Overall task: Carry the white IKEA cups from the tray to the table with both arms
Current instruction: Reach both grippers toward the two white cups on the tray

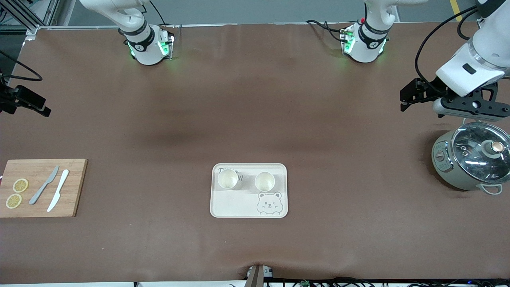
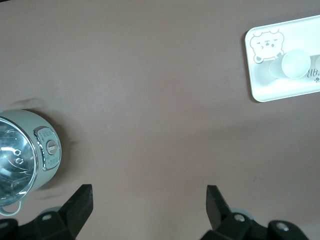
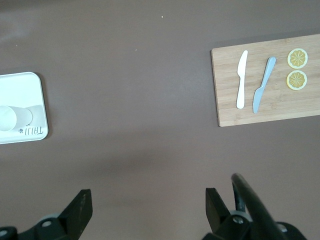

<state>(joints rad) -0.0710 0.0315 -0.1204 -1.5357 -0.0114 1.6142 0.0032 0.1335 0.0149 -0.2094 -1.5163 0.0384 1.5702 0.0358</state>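
Two white cups (image 1: 227, 179) (image 1: 264, 181) stand upright side by side on the cream bear tray (image 1: 235, 203), in the half of it farther from the front camera. My left gripper (image 1: 404, 100) is open and empty, up over the table beside the pot at the left arm's end. My right gripper (image 1: 40, 107) is open and empty, up over the right arm's end of the table. The left wrist view shows its gripper (image 2: 149, 200) over bare mat, with one cup (image 2: 295, 64) on the tray (image 2: 280, 87). The right wrist view shows its gripper (image 3: 148, 202) over bare mat, with a cup (image 3: 10, 118) on the tray (image 3: 30, 85).
A pale green pot with a glass lid (image 1: 472, 159) stands at the left arm's end. A wooden cutting board (image 1: 75, 191) at the right arm's end holds a grey knife (image 1: 44, 184), a white knife (image 1: 58, 190) and two lemon slices (image 1: 20, 185).
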